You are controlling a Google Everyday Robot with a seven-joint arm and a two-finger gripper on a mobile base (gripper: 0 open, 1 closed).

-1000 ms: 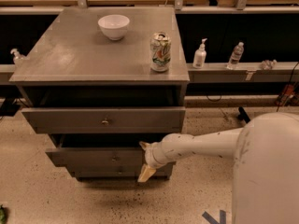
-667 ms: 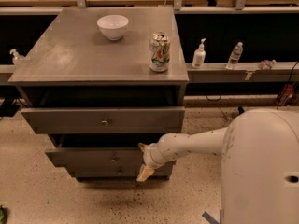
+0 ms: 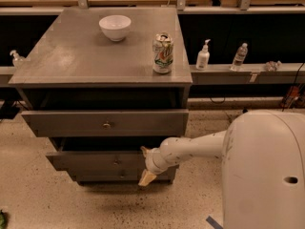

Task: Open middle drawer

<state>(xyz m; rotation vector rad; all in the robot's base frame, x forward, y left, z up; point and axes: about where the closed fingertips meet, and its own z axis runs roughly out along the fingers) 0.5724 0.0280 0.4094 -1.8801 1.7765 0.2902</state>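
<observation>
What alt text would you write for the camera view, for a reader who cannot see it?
The robot's claw is at the right end of the middle drawer, which juts out slightly below the farther-open top drawer of a grey cabinet. A white bowl and a drink can stand on the cabinet's top.

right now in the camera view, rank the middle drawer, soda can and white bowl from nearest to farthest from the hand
The hand is low, at the drawer fronts' right end.
1. middle drawer, level with the hand and directly beside it
2. soda can, up on the cabinet top, right side
3. white bowl, same top, farther back
</observation>
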